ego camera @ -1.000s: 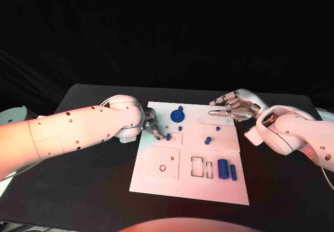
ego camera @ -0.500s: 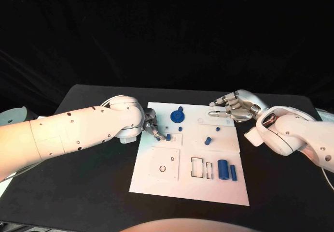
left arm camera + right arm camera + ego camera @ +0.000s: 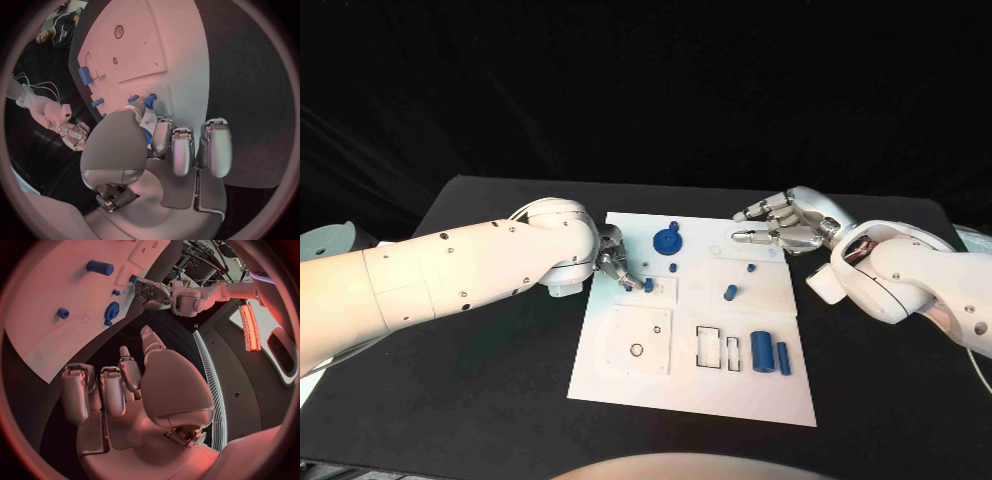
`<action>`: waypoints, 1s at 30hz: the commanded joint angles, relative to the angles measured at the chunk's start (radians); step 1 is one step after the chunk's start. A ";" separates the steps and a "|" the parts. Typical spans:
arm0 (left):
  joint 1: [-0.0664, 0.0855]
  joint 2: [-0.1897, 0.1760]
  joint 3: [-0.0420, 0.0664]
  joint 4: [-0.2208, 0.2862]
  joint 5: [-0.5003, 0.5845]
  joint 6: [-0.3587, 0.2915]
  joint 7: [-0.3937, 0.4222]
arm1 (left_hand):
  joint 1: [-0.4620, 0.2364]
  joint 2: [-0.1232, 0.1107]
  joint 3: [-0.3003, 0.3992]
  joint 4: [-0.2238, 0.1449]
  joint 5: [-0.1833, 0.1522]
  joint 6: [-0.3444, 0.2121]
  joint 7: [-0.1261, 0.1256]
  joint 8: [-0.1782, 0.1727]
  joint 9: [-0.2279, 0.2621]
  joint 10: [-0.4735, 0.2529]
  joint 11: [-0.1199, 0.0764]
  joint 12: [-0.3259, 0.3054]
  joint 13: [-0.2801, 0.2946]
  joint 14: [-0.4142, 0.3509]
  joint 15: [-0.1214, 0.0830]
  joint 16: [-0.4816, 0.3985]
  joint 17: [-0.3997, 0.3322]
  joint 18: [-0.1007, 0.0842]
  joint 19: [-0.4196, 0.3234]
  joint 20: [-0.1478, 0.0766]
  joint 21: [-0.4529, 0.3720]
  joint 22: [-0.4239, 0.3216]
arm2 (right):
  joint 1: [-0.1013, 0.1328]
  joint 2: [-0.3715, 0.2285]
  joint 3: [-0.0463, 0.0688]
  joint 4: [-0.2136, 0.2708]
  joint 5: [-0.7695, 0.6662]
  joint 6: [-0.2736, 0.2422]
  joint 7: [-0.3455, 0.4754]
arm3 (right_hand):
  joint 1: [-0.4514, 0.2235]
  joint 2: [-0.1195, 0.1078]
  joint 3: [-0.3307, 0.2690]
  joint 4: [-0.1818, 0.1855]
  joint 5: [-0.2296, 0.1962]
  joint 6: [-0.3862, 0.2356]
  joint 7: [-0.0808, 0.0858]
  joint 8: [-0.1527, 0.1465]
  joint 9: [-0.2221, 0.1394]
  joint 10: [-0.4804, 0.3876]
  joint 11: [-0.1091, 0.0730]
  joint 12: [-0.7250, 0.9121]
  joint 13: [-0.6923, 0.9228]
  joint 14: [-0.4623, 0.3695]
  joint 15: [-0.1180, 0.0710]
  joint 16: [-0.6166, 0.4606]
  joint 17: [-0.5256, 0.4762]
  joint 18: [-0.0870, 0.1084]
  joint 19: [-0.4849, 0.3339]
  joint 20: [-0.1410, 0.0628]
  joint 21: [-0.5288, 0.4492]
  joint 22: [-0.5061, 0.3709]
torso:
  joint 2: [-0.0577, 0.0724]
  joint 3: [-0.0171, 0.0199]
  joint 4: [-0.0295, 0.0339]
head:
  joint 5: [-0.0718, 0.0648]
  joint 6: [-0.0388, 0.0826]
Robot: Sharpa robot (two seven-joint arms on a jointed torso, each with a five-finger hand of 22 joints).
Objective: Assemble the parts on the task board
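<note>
The white task board [image 3: 678,375] lies mid-table. My left hand [image 3: 617,268] rests at its left edge and pinches a small blue peg [image 3: 649,284] between thumb and a finger, its end against the board by a small square recess. In the left wrist view the peg [image 3: 150,101] shows at the fingertips [image 3: 159,109]. My right hand [image 3: 783,225] hovers over the board's far right corner, fingers loosely bent and apart, holding nothing. A blue gear [image 3: 668,239] sits at the far middle, and a thick blue cylinder [image 3: 762,350] and a thin bar [image 3: 783,357] lie near the right edge.
Three more short blue pegs [image 3: 730,291] stand on the board's far half. Rectangular slots [image 3: 720,347] and a panel with a round hole [image 3: 636,349] occupy its near half. Black table [image 3: 473,400] surrounds the board. The right wrist view shows the gear [image 3: 112,311] and my left hand [image 3: 152,292].
</note>
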 commanded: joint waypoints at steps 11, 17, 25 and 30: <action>-0.009 -0.003 -0.003 -0.003 0.021 0.023 -0.040 | -0.070 0.008 -0.031 0.002 -0.001 0.005 0.000 -0.005 0.001 0.012 -0.001 0.011 0.005 0.102 -0.008 0.003 0.263 -0.009 0.063 -0.009 0.014 0.182 | -0.001 -0.002 0.000 0.003 -0.003 0.015 0.005 | 0.000 0.013 -0.004 0.000 0.007 0.008 0.001 0.004 0.001 -0.001 -0.007 -0.004 0.008 0.077 -0.003 -0.006 0.148 0.012 -0.006 -0.003 -0.002 0.043 | 0.000 -0.0006 0.0007 | -0.003 0.000; -0.009 -0.007 -0.001 -0.001 0.028 0.030 -0.039 | -0.072 0.006 -0.032 0.001 -0.001 0.006 0.000 -0.005 0.001 0.012 -0.002 0.010 0.005 0.102 -0.008 0.003 0.263 -0.009 0.064 -0.009 0.016 0.184 | -0.001 -0.002 0.000 0.002 -0.003 0.015 0.005 | 0.000 0.013 -0.004 0.000 0.007 0.008 0.001 0.004 0.001 -0.001 -0.007 -0.004 0.008 0.077 -0.003 -0.006 0.148 0.012 -0.006 -0.003 -0.002 0.043 | 0.000 -0.0007 0.0014 | -0.004 -0.001; -0.009 -0.007 -0.001 -0.002 0.034 0.054 -0.040 | -0.073 0.000 -0.035 0.000 -0.001 0.007 -0.001 -0.005 0.002 0.012 -0.002 0.009 0.004 0.102 -0.009 0.003 0.263 -0.010 0.064 -0.009 0.016 0.185 | -0.001 -0.001 0.000 0.002 -0.003 0.016 0.005 | 0.002 0.014 -0.007 -0.002 0.007 0.007 0.001 0.003 0.002 -0.002 -0.007 -0.005 0.006 0.077 -0.003 -0.007 0.146 0.012 -0.006 -0.003 -0.003 0.042 | 0.000 -0.0004 0.0017 | -0.003 -0.002; -0.009 -0.008 -0.001 -0.004 0.035 0.070 -0.041 | -0.075 -0.009 -0.041 0.000 -0.001 0.008 -0.001 -0.004 0.002 0.013 -0.003 0.010 0.004 0.102 -0.009 0.003 0.263 -0.010 0.065 -0.010 0.018 0.187 | -0.001 -0.001 0.000 0.001 -0.003 0.016 0.005 | 0.002 0.014 -0.007 -0.002 0.007 0.007 0.001 0.003 0.002 -0.002 -0.007 -0.005 0.006 0.077 -0.003 -0.007 0.146 0.012 -0.006 -0.003 -0.003 0.042 | 0.000 -0.0003 0.0014 | -0.002 -0.003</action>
